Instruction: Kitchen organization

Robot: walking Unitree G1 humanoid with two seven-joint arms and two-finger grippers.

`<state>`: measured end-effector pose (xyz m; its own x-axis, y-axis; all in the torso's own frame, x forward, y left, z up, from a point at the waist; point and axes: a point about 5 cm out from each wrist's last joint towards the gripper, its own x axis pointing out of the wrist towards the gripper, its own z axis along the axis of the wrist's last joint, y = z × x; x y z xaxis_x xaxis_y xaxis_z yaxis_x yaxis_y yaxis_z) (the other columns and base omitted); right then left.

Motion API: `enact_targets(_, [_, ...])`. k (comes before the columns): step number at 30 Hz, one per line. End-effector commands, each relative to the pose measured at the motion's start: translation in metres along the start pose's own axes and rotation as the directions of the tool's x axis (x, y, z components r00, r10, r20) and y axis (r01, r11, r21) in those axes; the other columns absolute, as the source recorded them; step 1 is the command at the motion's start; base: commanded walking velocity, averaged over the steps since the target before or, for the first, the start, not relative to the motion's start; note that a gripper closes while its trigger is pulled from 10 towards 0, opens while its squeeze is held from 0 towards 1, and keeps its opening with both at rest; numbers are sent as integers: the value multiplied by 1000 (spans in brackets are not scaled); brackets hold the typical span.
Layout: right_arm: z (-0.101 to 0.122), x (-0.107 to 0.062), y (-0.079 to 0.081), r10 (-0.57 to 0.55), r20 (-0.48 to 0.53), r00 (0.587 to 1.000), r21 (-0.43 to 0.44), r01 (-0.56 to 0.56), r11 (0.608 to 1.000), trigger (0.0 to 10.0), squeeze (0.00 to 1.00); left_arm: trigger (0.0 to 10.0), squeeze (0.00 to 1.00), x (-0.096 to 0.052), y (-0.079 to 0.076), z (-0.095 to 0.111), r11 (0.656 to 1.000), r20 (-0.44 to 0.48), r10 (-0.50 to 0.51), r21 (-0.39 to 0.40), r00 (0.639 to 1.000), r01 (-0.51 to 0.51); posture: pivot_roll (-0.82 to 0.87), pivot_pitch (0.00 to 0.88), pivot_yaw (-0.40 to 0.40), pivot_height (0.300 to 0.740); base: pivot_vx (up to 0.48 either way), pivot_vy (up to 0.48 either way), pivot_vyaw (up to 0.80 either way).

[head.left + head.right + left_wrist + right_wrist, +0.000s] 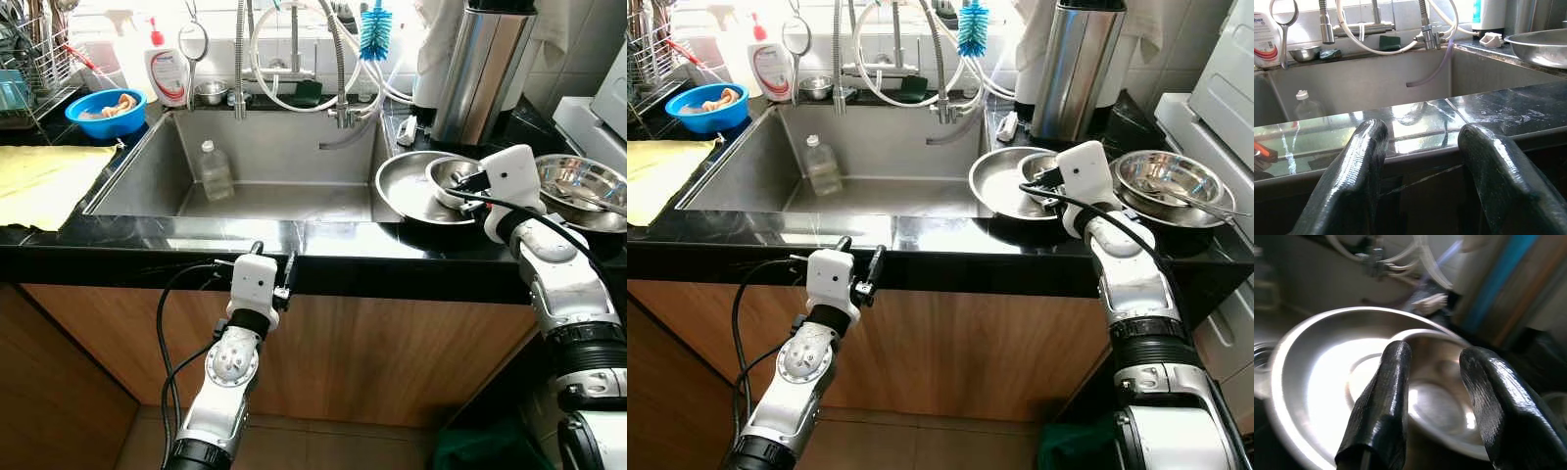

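left gripper [273, 262]: low in front of the black countertop [323, 240] edge, fingers spread with nothing between them, pointing toward the sink.
right gripper [1435, 396]: over the counter right of the sink, fingers spread, straddling the rim of a small steel bowl [453, 178]; whether they touch the rim cannot be told.
small steel bowl: sits inside a wide steel plate [411, 188] that lies on the counter just right of the sink.
second steel bowl [586, 191]: further right on the counter, with a metal utensil lying in it.
yellow cloth [44, 181]: spread on the counter left of the sink.
sink [284, 147]: steel basin, holding a clear plastic bottle [215, 171] standing upright near its left side.
blue bowl [105, 111]: on the counter beyond the yellow cloth, with pale food in it.
faucet [294, 59]: at the back of the sink, white hoses looped about it.
soap bottle [167, 67]: white with red pump, behind the sink's left corner.
blue brush [374, 31]: hangs at the back, right of the faucet.
steel canister [480, 73]: tall, upright, behind the wide steel plate.
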<state>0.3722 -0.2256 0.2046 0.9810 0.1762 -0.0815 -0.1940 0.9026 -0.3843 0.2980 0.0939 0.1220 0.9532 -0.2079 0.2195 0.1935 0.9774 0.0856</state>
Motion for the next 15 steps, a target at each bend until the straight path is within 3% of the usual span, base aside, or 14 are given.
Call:
enact_targets(1, [11,2,-7,24,38,999,-5,-24,1000,10000,1000,10000,0,2,1,0,1000,0,-4,-1,1000,4,-115,0,22,740,0,0,0])
enact_targets(6, [10,3,-13,44,4,999,-48,-44,998,10000,969,10000,0,4,2,1,1000,3,2,1,1000,-2,-114,0,21,740,0,0,0])
enact_targets(7, [9,4,-13,48,-5,999,-69,-48,996,10000,0,10000,0,4,3,1,1000,3,3,1,1000,-3,-112,0,20,740,0,0,0])
enact_targets(11, [15,6,-14,-10,45,999,-39,12,999,10000,0,10000,0,5,5,2,1000,5,8,6,1000,-8,-109,0,20,740,0,0,0])
enact_targets(13, [34,6,-7,-108,228,968,55,98,994,10000,0,10000,0,5,8,5,1000,21,24,7,999,-24,-101,0,17,740,0,0,0])
enact_targets(15, [39,4,5,-145,299,943,91,123,988,10000,0,10000,0,5,11,9,999,42,37,3,998,-37,-101,0,17,740,0,0,0])
